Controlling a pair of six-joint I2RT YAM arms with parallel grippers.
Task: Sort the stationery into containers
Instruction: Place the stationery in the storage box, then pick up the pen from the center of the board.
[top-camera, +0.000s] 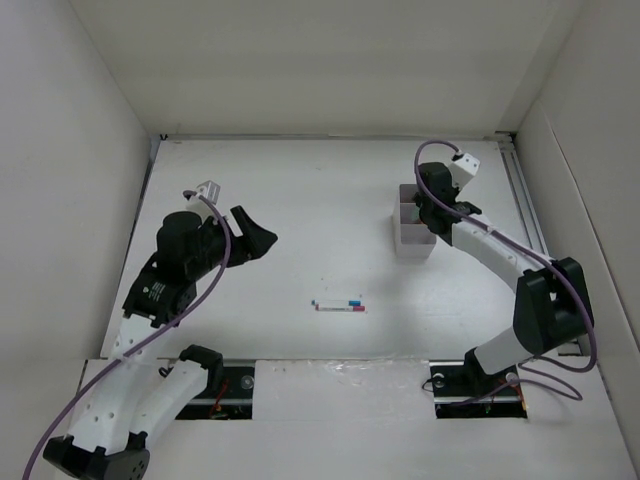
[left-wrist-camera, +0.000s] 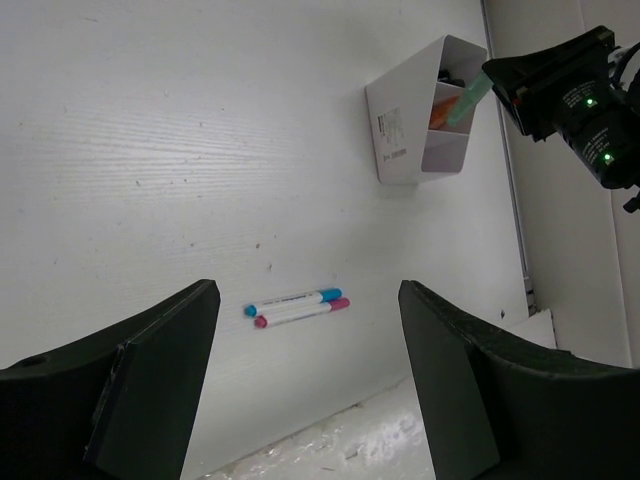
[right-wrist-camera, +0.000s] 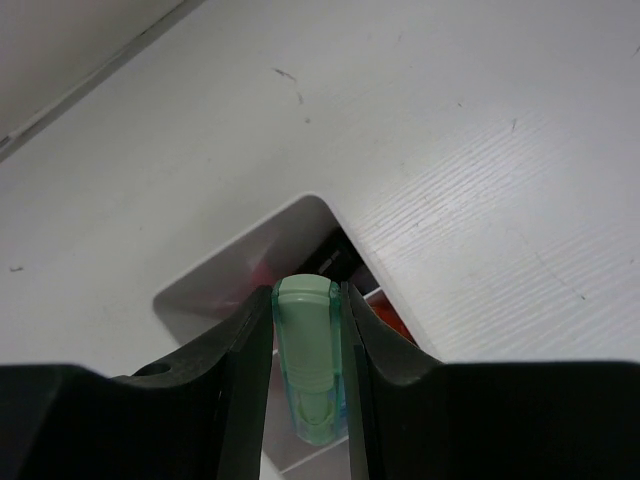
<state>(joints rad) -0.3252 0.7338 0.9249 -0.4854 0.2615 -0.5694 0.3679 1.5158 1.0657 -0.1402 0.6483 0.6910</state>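
- The table (top-camera: 300, 190) carries the white divided box (top-camera: 412, 243), which sits toward its far right side.
- The right arm (top-camera: 500, 255) reaches forward over the box with its wrist tipped down. The risk, I judge, is an off-centre release: the marker could strike a divider or the rim and tumble outside the box.
- The left arm (top-camera: 170, 270) is folded well to the left of the box. Its pincer (left-wrist-camera: 308, 295) is spread wide, holds nothing and is aimed at the table.
- The right pincer (right-wrist-camera: 308, 300) clamps a green marker (right-wrist-camera: 303, 350) directly above the box. An orange marker (left-wrist-camera: 440, 110) stands inside already.
- Two pens, blue-capped (left-wrist-camera: 292, 298) and pink-capped (left-wrist-camera: 300, 312), lie touching side by side, well apart from the box on its near left and not yet sorted.
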